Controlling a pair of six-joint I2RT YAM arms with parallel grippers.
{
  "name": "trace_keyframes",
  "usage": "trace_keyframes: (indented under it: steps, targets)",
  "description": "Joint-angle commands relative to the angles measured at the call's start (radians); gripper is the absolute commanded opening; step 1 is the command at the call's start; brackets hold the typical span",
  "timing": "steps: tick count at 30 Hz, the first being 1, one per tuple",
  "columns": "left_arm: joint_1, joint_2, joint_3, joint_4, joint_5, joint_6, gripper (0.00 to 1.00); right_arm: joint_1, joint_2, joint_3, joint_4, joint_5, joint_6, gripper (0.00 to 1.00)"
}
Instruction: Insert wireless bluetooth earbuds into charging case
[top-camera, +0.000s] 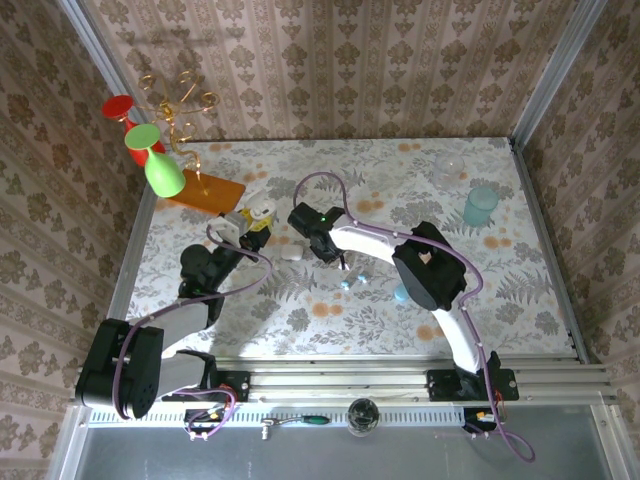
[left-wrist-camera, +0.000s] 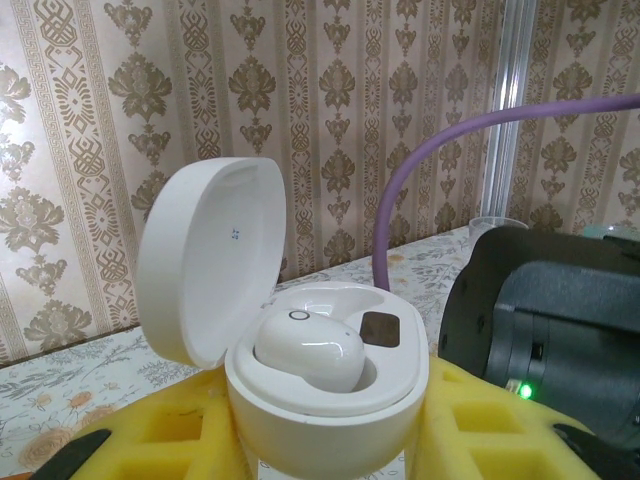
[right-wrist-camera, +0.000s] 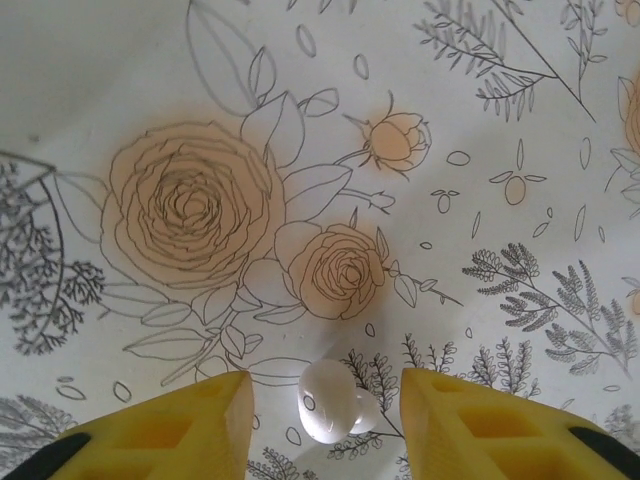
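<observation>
Left wrist: left fingers (left-wrist-camera: 150, 440) clenched on the open glossy white charging case (left-wrist-camera: 330, 400), smooth white earbud (left-wrist-camera: 310, 350) seated; right wrist: right fingers (right-wrist-camera: 190, 430) loose either side of a tiny whitish earbud (right-wrist-camera: 328, 400), 6 o'clock.

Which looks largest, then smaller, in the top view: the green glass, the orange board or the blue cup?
Top two, unranked: green glass and orange board look about alike, and the glass overlaps the board's end.
Smallest: blue cup.
</observation>
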Motion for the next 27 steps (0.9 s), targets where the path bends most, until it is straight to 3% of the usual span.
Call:
trace_keyframes:
  steps: [1,17,21,27]
  targets:
    - [0.010,-0.010,-0.008,0.042,-0.003,-0.019,0.34,-0.003,0.028,0.033,-0.064,0.077,-0.036,0.42]
    - [0.011,-0.039,-0.012,0.012,0.005,-0.014,0.34,-0.005,0.068,0.043,-0.063,0.066,-0.043,0.35]
    - [0.011,-0.034,-0.009,0.012,0.011,-0.015,0.34,-0.007,0.070,0.039,-0.070,0.067,-0.039,0.29]
    - [0.007,-0.023,-0.006,0.013,0.027,0.012,0.35,-0.010,0.002,0.014,-0.054,0.060,-0.029,0.25]
